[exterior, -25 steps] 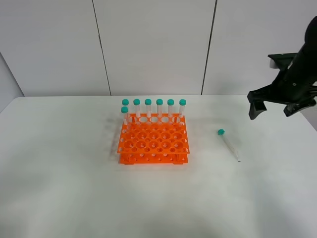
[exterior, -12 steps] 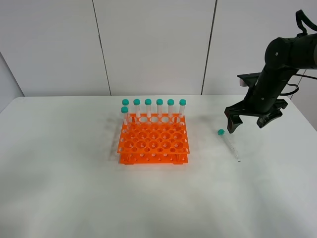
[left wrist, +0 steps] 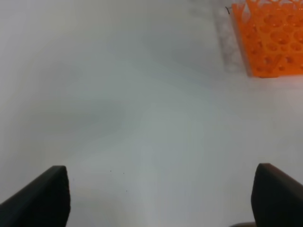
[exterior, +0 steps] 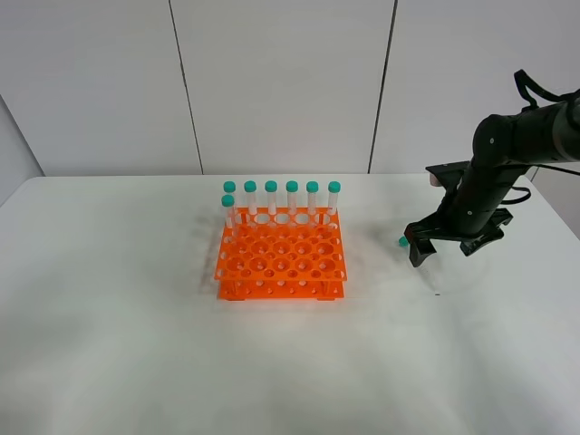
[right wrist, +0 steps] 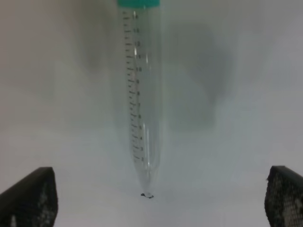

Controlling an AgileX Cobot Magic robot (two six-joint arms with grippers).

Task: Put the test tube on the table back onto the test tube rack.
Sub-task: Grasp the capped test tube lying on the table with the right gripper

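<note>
The test tube (right wrist: 142,94) lies flat on the white table (exterior: 136,344), clear with a teal cap and a pointed tip. In the exterior high view only its cap (exterior: 403,241) shows beside my right gripper (exterior: 441,254). The right gripper (right wrist: 156,198) is open and hovers low over the tube, one finger on each side, not touching it. The orange test tube rack (exterior: 281,258) stands mid-table to the left, with several capped tubes (exterior: 292,195) upright along its back row. My left gripper (left wrist: 158,198) is open and empty above bare table, with the rack's corner (left wrist: 270,38) ahead.
A white panelled wall (exterior: 281,82) runs behind the table. The table's right edge (exterior: 557,204) lies close behind the right arm. The left arm is out of the exterior high view.
The right arm has swung in from the far right and come down over the lying tube. The tube, the rack and its tubes have not moved.
</note>
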